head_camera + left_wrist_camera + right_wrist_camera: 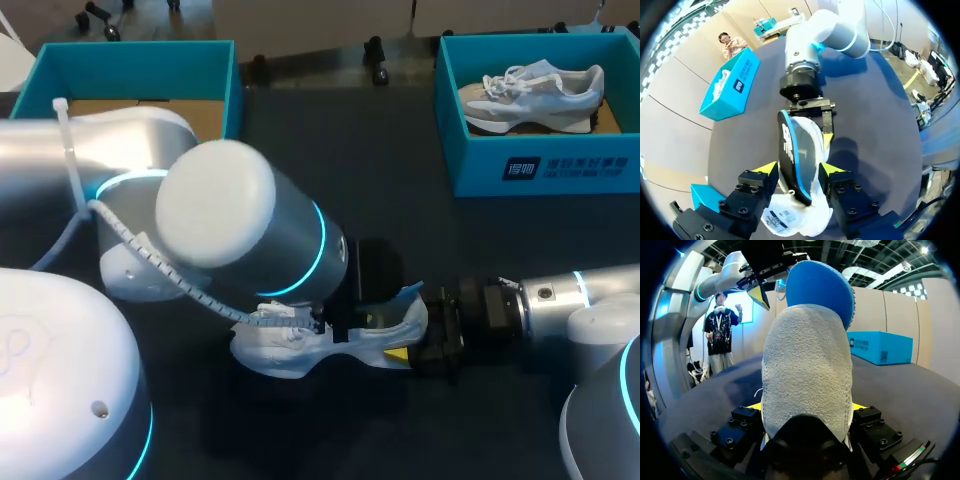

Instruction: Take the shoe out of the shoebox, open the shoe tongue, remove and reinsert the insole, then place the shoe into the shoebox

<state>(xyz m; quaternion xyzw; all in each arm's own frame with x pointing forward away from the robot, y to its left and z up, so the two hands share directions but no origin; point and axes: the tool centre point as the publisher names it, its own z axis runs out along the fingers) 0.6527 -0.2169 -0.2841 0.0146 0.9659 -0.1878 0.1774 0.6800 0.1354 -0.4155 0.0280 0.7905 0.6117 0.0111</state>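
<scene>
Shoe [290,350], white with a grey suede heel, sits low at the dark table [330,170]; whether its sole rests on the surface I cannot tell. Its heel sits between the 2 fingers of the right gripper [805,407]. Those fingers press on it from both sides, so that gripper is clamped on the shoe, toe pointing away from the fingertips.

Ahead of the right fingers, the blue insole [820,285] rises out of the shoe's opening, above the heel collar. In the left wrist view the insole runs on edge through the left gripper [797,169], with white upper beside it. I cannot tell whether that gripper grips the insole or merely stands around it. The 2 grippers face each other, close together over the shoe.

Well apart from both grippers, 2 teal boxes stand at the table's far side. The right shoebox [540,170], beyond the right arm, holds a second shoe [535,95] lying on its side. The left shoebox [130,55], beyond the left arm, shows brown card inside.
</scene>
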